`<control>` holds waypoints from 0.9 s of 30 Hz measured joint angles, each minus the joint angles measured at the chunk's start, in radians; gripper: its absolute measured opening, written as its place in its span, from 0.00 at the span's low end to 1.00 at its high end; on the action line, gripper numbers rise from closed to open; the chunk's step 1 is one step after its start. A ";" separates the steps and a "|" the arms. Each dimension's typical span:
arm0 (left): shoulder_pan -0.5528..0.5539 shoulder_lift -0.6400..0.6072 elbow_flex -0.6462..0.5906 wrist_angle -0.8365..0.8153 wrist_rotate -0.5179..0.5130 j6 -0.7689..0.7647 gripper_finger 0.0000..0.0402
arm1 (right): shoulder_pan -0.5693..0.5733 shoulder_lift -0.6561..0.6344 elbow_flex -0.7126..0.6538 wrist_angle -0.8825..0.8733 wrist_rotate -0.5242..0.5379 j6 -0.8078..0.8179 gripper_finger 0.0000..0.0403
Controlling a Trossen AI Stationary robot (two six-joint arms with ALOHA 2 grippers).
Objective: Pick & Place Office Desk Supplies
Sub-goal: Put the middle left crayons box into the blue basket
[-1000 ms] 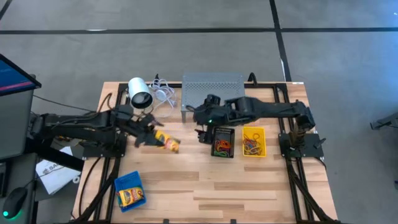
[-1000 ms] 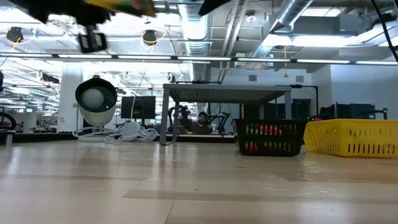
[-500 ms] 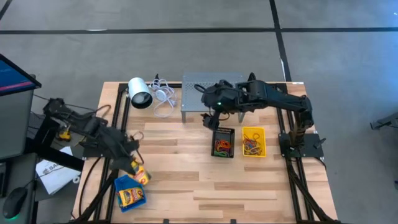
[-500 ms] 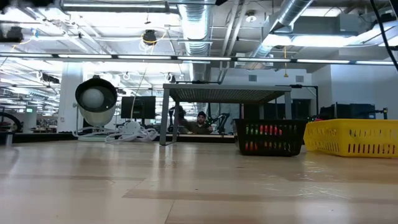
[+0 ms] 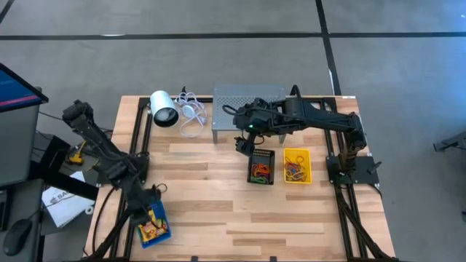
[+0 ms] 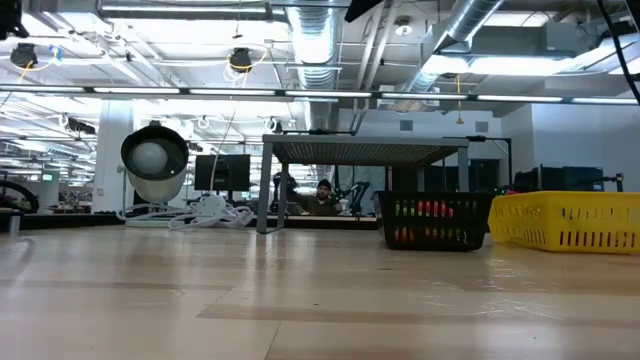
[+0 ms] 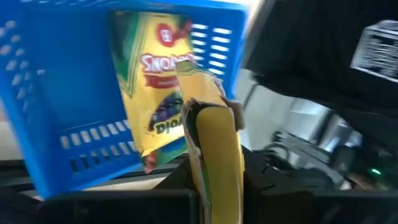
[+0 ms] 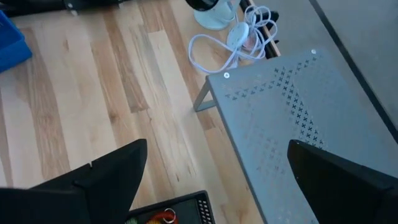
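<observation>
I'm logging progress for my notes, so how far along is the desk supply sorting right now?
Done: rubber bands lie in the black bin and the yellow bin, and one crayon box lies in the blue bin. In hand: the left gripper, jaws shut on the second crayon box, holds it at the blue bin. The right gripper hangs open by the grey perforated stand. Left: release that box.

Blue bin (image 5: 149, 222): blue, slotted walls
Crayon box (image 7: 214, 158): yellow, green-edged
Black bin (image 5: 261, 166): black; red, orange bands
Yellow bin (image 5: 296, 165): yellow mesh
Stand (image 8: 292, 118): grey, cross-perforated
Table (image 5: 218, 196): pale wood planks
</observation>
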 joint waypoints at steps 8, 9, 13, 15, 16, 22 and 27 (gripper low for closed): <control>0.006 0.033 0.032 -0.087 -0.020 -0.011 0.07 | 0.001 0.000 -0.055 0.013 0.000 0.000 0.95; 0.007 0.033 0.031 -0.087 -0.020 -0.025 0.07 | 0.004 0.000 -0.059 0.011 0.000 0.000 0.95; 0.008 0.033 0.029 -0.073 -0.020 -0.037 0.07 | 0.010 0.000 -0.060 0.007 0.000 0.000 0.95; 0.008 0.033 0.028 -0.018 -0.011 -0.036 0.07 | 0.013 0.000 -0.060 0.006 0.000 0.000 0.95; 0.008 0.033 0.028 0.024 -0.006 -0.034 0.07 | 0.012 0.000 -0.060 0.006 0.000 0.000 0.95; 0.008 0.035 0.028 0.079 -0.008 -0.030 0.07 | 0.012 0.000 -0.060 0.006 0.000 -0.007 0.95; 0.008 0.053 0.028 0.065 -0.007 -0.041 0.07 | 0.012 0.000 -0.060 -0.002 0.000 -0.007 0.95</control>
